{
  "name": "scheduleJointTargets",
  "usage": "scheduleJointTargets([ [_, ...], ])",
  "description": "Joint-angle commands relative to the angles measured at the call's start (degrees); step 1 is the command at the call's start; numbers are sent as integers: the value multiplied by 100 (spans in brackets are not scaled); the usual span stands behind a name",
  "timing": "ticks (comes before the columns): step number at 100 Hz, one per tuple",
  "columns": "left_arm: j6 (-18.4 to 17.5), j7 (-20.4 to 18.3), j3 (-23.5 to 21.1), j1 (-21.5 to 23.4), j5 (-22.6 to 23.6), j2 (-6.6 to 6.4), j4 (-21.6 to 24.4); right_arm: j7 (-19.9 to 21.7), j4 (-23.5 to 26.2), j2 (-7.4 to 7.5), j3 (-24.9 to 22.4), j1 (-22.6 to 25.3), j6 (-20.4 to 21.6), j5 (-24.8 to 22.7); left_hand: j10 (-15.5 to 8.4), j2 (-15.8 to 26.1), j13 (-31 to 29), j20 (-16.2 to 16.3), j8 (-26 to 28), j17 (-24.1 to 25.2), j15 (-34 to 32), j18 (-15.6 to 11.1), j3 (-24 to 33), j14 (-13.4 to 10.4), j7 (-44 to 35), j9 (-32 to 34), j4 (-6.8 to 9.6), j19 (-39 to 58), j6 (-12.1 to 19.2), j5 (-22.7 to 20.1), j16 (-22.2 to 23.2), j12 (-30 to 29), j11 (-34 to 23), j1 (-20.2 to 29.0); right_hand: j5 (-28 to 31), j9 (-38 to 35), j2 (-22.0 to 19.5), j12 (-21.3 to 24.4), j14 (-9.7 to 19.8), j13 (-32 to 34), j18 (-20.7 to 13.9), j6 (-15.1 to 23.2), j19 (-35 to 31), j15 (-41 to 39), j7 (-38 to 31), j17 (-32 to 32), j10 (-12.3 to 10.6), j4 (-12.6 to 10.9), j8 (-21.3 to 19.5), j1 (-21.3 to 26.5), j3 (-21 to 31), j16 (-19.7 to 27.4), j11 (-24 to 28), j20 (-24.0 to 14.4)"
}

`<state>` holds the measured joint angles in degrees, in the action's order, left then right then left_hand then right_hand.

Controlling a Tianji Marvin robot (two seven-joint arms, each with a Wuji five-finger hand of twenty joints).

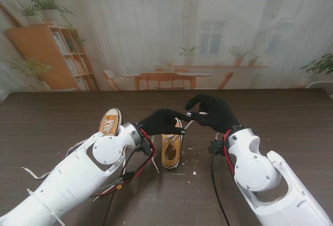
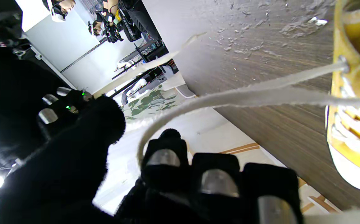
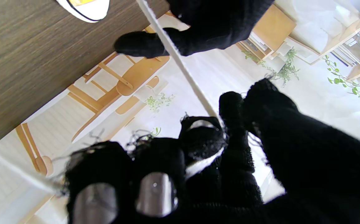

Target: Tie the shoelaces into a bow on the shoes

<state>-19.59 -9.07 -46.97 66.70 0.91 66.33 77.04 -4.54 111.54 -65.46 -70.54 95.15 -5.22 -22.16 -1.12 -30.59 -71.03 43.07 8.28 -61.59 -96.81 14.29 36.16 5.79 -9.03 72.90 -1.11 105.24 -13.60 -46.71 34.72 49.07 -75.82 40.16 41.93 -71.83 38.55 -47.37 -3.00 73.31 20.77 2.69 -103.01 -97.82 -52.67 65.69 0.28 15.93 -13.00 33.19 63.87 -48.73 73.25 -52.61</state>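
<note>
Dark wooden table point(image 1: 52, 117) — two yellow shoes point(image 1: 171, 150), crumbs point(image 1: 194, 173).

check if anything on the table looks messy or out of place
Small white crumbs or flakes are scattered on the table beside the nearer yellow shoe. The second shoe lies apart to its left, angled differently. Nothing looks damaged.

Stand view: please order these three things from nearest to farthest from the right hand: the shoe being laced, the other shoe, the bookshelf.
1. The shoe being laced: nearest, just left of the right hand, under the left hand.
2. The other shoe: farther left, beside the left arm.
3. The bookshelf: farthest, on the backdrop at far left.
</note>
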Motion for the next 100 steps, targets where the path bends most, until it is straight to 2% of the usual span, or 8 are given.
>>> scheduleJointTargets([
  [1, -15, -91, 63, -67, -20, 94, -13, 44, 20, -27, 30, -11, 33, 6, -128, -36, -186, -46, 15, -188, -174, -1174, 112, -90, -154, 290, -153, 1474, 708, -222, 42, -117, -142, 240, 98, -156, 84, -114, 97, 177, 21, 62, -1611, -424, -36, 199, 38, 22, 125, 135, 247, 2, 25, 28],
  [6, -20, -89, 128, -109, -61, 116, -52, 21, 19, -31, 45, -17, 46, 5, -105, 68, -185, -43, 200, -184, -178, -1138, 81, -68, -517, 290, -148, 1474, 866, -309, 34, -141, -166, 331, 100, -161, 90, -116, 97, 177, 21, 64, -1612, -425, -45, 199, 34, 25, 124, 138, 249, 4, 23, 30],
  [10, -21, -77, 174, -136, -88, 135, -81, 20, 25, -32, 51, -17, 54, 18, -83, 67, -184, -42, 480, -182, -184, -1100, -266, -35, -1075, 289, -311, 1474, 1072, -376, 30, -152, -192, 664, 117, -168, 106, -118, 97, 176, 21, 70, -1612, -425, -64, 199, 46, 26, 119, 145, 254, 6, 20, 32],
  [16, 10, -92, 232, -171, -119, 148, -98, 40, 39, -32, 51, -10, 62, 78, -66, 88, -183, -50, 482, -175, -185, -1033, -1008, -13, -2188, 269, -214, 1474, 1310, -384, 24, -172, -224, 1209, 138, -165, 116, -121, 97, 176, 21, 85, -1613, -426, -94, 199, 51, 33, 117, 152, 253, 8, 14, 34],
  [29, 73, -103, 335, -236, -26, 153, -125, 23, 45, -41, 50, 13, 107, 162, -48, 259, -182, -99, 588, -166, -170, -963, -1160, 31, -3724, 236, -197, 1474, 1589, -517, 17, -200, -261, 1325, 181, -169, 130, -130, 97, 176, 21, 134, -1615, -427, -158, 199, 60, 45, 116, 175, 244, 12, 7, 37],
  [59, 749, 752, 48, 116, 271, 327, 160, 410, -12, 71, -185, 211, 608, 194, 149, 311, -177, -23, 565, -150, -196, -709, -1145, 263, -3942, 319, -312, 1474, 1142, -638, 30, -242, -268, 1520, 584, -124, 136, -152, 92, 176, 17, 467, -1540, -352, -369, 192, 36, 59, 85, 162, 218, 53, -25, 73],
  [74, 883, 793, -114, 234, 245, 314, 285, 830, -126, 207, -412, 271, 953, -227, 154, 323, -177, -3, 536, -149, -203, -674, -1151, 268, -3904, 338, -312, 1474, 1076, -663, 34, -247, -259, 1538, 1068, -98, 202, -165, 113, 179, -13, 994, -1422, -252, -431, 187, 8, 60, 142, 95, 213, 109, -96, 122],
  [100, 939, 821, -187, 335, 229, 304, 374, 1676, -333, 456, -531, 175, 1022, -1306, 117, 413, -177, 13, 599, -148, -204, -656, -1170, 243, -3913, 356, -306, 1474, 973, -659, 35, -250, -243, 1542, 1093, 184, 141, -258, 38, 180, 129, 965, -965, 101, -331, 137, -49, 49, 300, 103, 127, 319, -238, 291],
])
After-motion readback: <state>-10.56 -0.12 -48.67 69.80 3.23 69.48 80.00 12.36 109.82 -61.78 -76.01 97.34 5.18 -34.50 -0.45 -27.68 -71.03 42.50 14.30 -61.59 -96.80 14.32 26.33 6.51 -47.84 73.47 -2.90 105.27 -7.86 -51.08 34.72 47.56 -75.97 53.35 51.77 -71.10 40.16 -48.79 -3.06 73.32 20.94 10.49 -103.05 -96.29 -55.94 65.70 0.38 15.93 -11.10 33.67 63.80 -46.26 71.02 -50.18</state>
